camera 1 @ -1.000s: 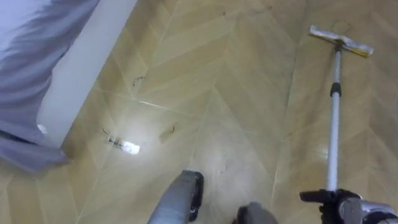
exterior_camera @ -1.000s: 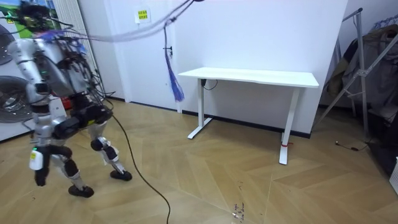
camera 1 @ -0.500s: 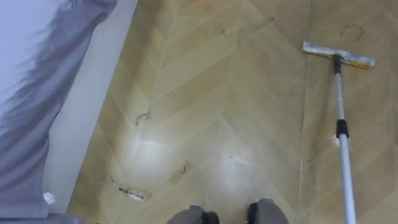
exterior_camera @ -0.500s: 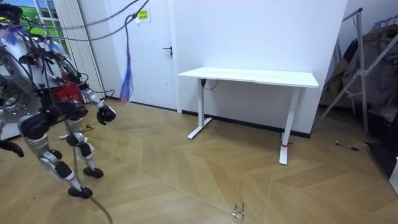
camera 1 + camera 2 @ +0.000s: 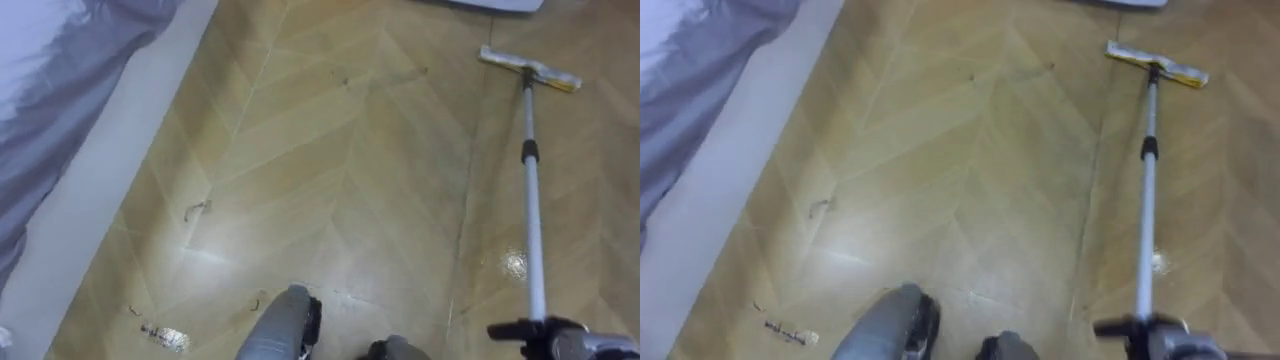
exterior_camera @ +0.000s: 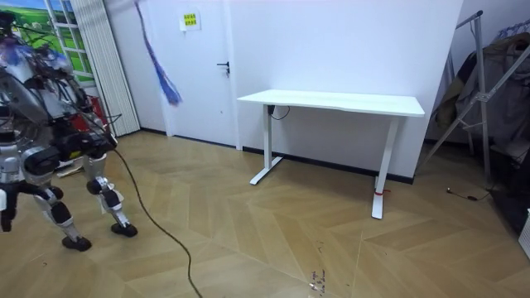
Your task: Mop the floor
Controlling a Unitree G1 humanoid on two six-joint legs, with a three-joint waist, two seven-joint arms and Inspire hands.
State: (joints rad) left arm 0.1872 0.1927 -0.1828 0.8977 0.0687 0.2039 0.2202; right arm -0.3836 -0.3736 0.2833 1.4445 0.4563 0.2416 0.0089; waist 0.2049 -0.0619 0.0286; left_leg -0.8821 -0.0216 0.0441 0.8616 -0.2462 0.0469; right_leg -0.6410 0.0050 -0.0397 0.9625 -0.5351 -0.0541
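On the wood floor (image 5: 340,180) the mop (image 5: 531,220) reaches ahead on the right, pole running straight away from the robot, flat head (image 5: 530,68) crosswise at the far end; probably light and stiff, best steered from its near end, where the right hand (image 5: 535,332) is clamped round it

Floor (image 6: 348,248): pale wood, herringbone pattern, with glare patches. Walls (image 6: 348,41): white. Desk (image 6: 331,103): white, against the far wall. Door (image 6: 209,83): white, with a yellow sign (image 6: 190,21) beside it. Window (image 6: 70,15) with vertical blinds (image 6: 103,74). Drying rack (image 6: 484,91): far right.
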